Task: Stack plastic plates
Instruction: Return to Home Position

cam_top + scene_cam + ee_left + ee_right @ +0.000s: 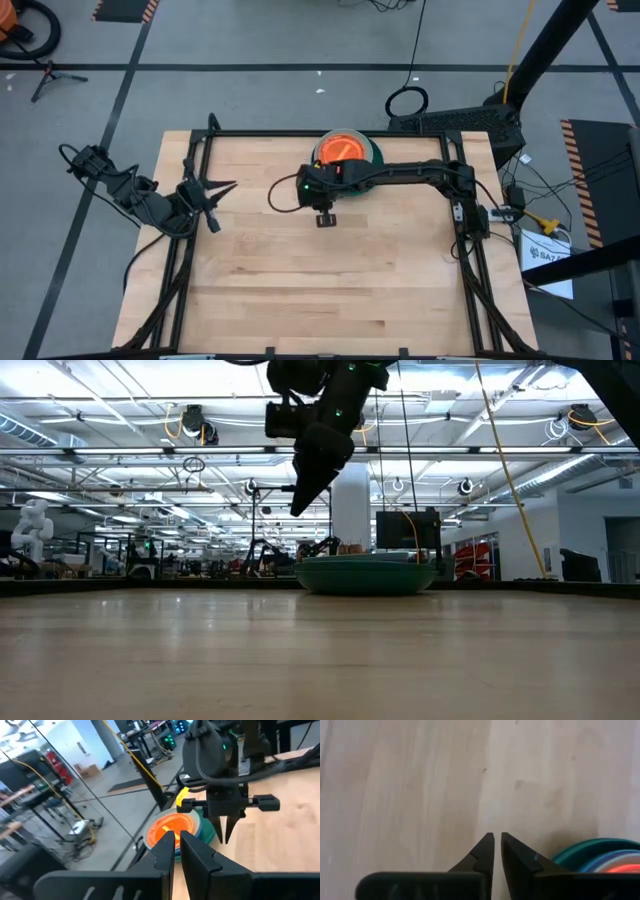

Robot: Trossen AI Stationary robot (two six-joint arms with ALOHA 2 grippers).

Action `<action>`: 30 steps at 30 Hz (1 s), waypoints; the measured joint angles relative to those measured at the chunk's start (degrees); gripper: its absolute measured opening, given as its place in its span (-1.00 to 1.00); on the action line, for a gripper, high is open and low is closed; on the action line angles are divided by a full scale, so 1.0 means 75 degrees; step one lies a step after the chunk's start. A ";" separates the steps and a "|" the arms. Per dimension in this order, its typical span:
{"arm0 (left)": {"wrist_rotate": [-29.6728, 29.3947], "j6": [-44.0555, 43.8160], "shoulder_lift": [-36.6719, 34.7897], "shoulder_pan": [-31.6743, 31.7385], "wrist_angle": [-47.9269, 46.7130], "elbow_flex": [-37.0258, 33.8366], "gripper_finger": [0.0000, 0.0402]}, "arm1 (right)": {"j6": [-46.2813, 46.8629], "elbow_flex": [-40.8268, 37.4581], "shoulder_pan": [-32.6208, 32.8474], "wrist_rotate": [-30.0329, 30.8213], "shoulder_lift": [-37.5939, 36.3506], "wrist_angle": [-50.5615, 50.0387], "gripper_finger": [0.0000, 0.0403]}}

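- One stack (pixel 348 150) of plates is seen by the far edge of the table (pixel 330 290), with orange on top and dark green at the bottom.
- Stacking is judged complete, and the return to home is in hand.
- The right gripper (pixel 497 836), fingers together and empty, is held above the wood just beside the stack. A retreat clear of the plates is called for.
- The left gripper (pixel 177 836), fingers together and empty, is moving at the table's left edge.

Bright, even overhead light.
Ceiling strip lamps (pixel 120 422) behind the right gripper (pixel 298 510) rendered it a dark silhouette; the table (pixel 200 660) beneath it carried soft sheen and seemingly only faint shadow.
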 joint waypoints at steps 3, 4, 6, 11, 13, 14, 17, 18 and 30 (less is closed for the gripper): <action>0.0197 -0.0385 0.0000 0.0000 -0.0059 -0.0001 -0.83 | -0.0093 -0.0413 0.0099 -0.0184 -0.0170 0.0017 -0.92; 0.0311 -0.0541 0.0027 0.0000 -0.0110 -0.0003 -0.83 | -0.0100 -0.0648 0.0127 -0.0191 -0.0275 0.0079 -0.94; 0.0473 -0.0840 0.0084 -0.0002 -0.0270 0.0000 -0.83 | -0.0074 -0.1329 0.0164 -0.0194 -0.0699 0.0444 -0.97; 0.0587 -0.1569 0.0571 -0.0006 -0.0583 0.0003 -0.83 | 0.0232 -0.3883 0.0169 -0.0190 -0.2222 0.2386 -0.99; 0.0594 -0.1725 0.0825 -0.0007 -0.0622 0.0003 -0.83 | 0.0380 -0.4889 0.0166 -0.0190 -0.2888 0.3226 -0.99; 0.0593 -0.1790 0.0964 -0.0027 -0.0626 0.0003 -0.83 | 0.0429 -0.5347 0.0168 -0.0189 -0.3220 0.3665 -0.99; 0.0593 -0.1988 0.1410 -0.0075 -0.0615 0.0003 -0.83 | 0.0595 -0.6645 0.0169 -0.0180 -0.4224 0.4504 -1.00; 0.0592 -0.2076 0.1566 -0.0080 -0.0609 0.0003 -0.83 | 0.0657 -0.7013 0.0169 -0.0165 -0.4545 0.4749 -1.00; 0.0497 -0.3142 0.3096 -0.0071 0.0355 0.0001 -0.83 | 0.0731 -0.9490 0.0169 -0.0135 -0.8260 0.5773 -1.00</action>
